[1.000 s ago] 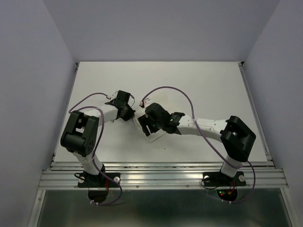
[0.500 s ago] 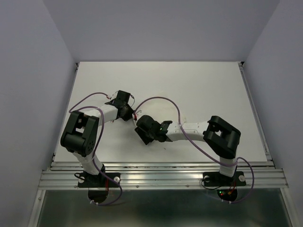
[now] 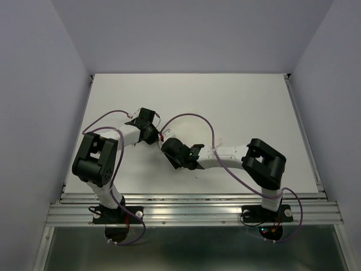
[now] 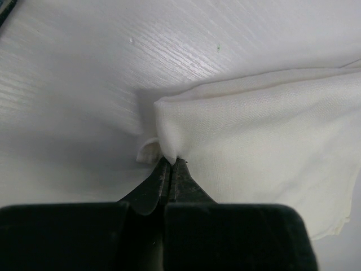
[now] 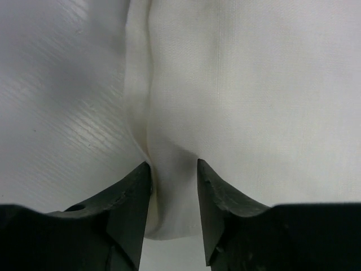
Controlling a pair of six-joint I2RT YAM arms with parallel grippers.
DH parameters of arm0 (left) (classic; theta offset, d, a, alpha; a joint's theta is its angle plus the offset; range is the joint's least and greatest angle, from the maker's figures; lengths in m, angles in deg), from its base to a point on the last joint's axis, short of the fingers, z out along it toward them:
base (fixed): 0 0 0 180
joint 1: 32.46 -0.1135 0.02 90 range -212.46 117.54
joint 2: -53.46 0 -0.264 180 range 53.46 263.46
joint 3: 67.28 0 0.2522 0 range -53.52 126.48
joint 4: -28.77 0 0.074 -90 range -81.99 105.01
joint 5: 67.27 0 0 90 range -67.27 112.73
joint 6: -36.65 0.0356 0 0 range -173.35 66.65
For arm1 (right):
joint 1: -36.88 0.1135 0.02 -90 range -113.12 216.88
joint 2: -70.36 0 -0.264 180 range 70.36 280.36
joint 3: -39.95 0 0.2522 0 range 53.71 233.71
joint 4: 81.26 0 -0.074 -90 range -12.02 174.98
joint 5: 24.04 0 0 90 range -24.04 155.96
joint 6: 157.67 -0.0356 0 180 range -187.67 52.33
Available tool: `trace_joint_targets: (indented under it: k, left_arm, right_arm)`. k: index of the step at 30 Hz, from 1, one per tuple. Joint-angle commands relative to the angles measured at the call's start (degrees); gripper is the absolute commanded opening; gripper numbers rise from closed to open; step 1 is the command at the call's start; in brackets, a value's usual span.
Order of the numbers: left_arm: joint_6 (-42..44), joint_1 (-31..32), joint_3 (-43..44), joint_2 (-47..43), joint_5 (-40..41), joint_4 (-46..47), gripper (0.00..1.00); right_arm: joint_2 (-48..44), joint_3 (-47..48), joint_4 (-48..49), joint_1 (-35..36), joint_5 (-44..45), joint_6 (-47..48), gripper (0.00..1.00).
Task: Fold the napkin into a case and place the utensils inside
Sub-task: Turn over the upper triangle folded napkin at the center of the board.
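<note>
One napkin (image 4: 265, 141): white, thin woven cloth, lying in layers, softly creased, small flap curled under at corner. Rests on white surface (image 4: 84, 68), spreading away from left hand (image 4: 171, 164). Left hand clamped tight on napkin's near corner. Right hand (image 5: 174, 169), near left hand, jaws part-way apart astride raised napkin fold.

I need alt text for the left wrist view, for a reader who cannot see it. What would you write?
The dark left gripper is shut on a corner of the white napkin. The napkin spreads away to the right over the white table.
</note>
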Motion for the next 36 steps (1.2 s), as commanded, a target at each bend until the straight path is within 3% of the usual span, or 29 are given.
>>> trace_joint_targets:
  k: [1,10,24,30,31,33,36]
  left_arm:
    - [1.45,0.03,0.11,-1.78,-0.07,-0.63,0.00]
    - [1.80,0.03,-0.07,-2.14,-0.07,-0.54,0.00]
    - [1.62,0.03,-0.24,-2.31,0.37,-0.98,0.00]
    - [1.45,0.03,0.11,-2.40,0.02,-0.98,0.00]
    - [1.45,0.03,0.11,-2.49,-0.07,-0.98,0.00]
    - [1.45,0.03,0.29,-2.40,-0.16,-0.90,0.00]
    - [1.62,0.03,1.16,-1.61,-1.03,-0.29,0.00]
  right_arm:
    - [0.30,2.16,-0.49,0.45,1.17,0.29,0.47]
    - [-0.49,-0.65,-1.81,1.07,0.72,-1.64,0.53]
    - [-1.81,-3.55,-4.45,3.18,4.14,-4.19,0.47]
    - [-2.78,-5.49,-4.80,3.18,5.56,-5.78,0.29]
    - [-2.69,-5.93,-4.63,3.18,5.29,-5.95,0.15]
    - [-2.60,-6.28,-4.45,3.18,5.90,-6.31,0.03]
    - [-3.04,-6.90,-4.45,2.31,11.26,-5.78,0.01]
